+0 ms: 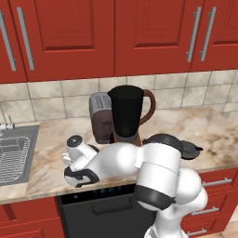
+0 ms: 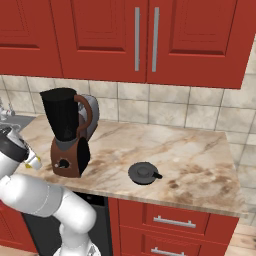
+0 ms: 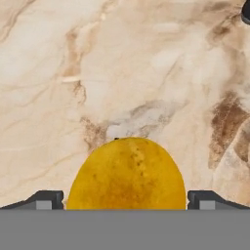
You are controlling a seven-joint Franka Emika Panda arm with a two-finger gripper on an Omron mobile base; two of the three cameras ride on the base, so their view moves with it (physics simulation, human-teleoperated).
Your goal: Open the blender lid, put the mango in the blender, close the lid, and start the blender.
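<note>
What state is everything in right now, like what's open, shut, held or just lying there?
blender: upright on the counter, jar top open, lid off.
blender lid: lying flat on the counter, apart from the blender.
mango: resting on the counter between the open fingertips, not gripped.
gripper: open, one fingertip on each side of the mango.
toaster: standing behind the blender against the wall.
cabinet doors: shut.
</note>
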